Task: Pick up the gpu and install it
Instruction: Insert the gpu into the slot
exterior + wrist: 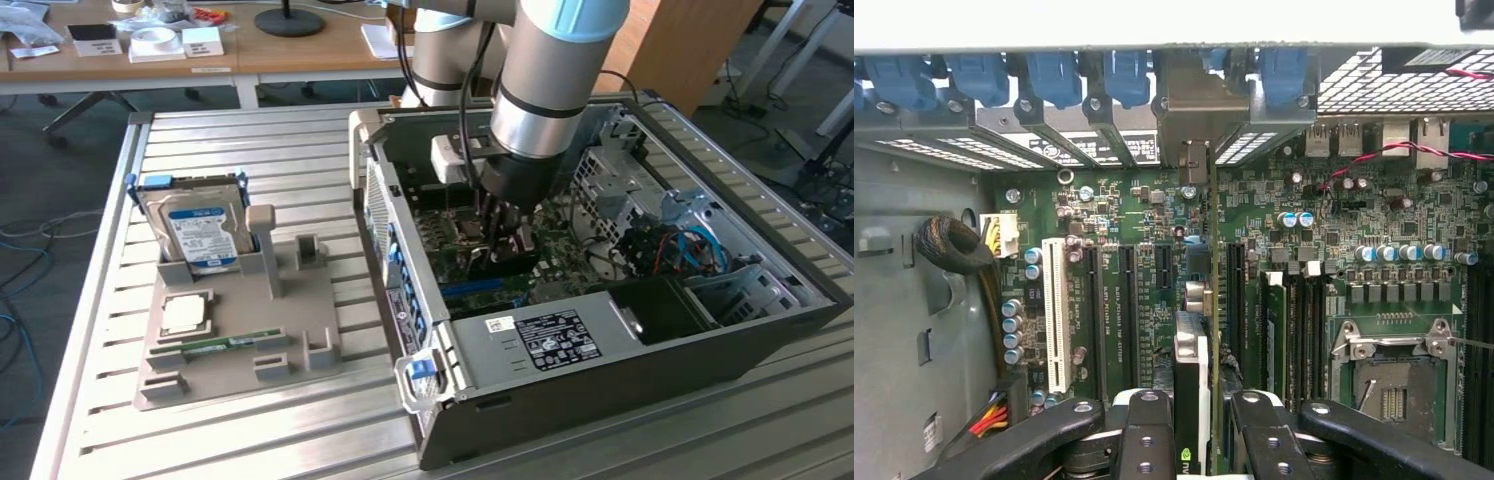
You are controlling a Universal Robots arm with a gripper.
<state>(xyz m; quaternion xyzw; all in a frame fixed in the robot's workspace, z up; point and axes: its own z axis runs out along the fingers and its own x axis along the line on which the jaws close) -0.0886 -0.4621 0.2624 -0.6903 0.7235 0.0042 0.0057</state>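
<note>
On the exterior view's left, at about nine o'clock from the computer case (641, 385), a beige holder (287, 330) stood on the slatted metal table (267, 140). It carried a hard drive (200, 235) with a blue label standing on its edge, a processor chip (183, 315) lying flat and a green RAM stick (220, 345). I judge that each part had its own pocket so that the arm could find it in a known place.

Further right, the case lay on its side with the wall off, so the board inside faced up. The arm came straight down into it, and the gripper (505, 255) hung low over the motherboard (1124, 210), at about ten o'clock from the power supply (561, 340).

From outside I could not make out what was between the fingers. The wrist view answered this: the two fingers (1144, 440) pinched the gpu (1192, 390) from both sides. The card was seen edge-on, upright, among the long black slots (1126, 300) and running toward the rear openings under the blue latches (1054, 75). Held by its flat faces like this, its lower edge pointed at the board. Whether it was fully seated I could not tell. The wrist view also showed an empty processor socket (1389, 385).
</note>
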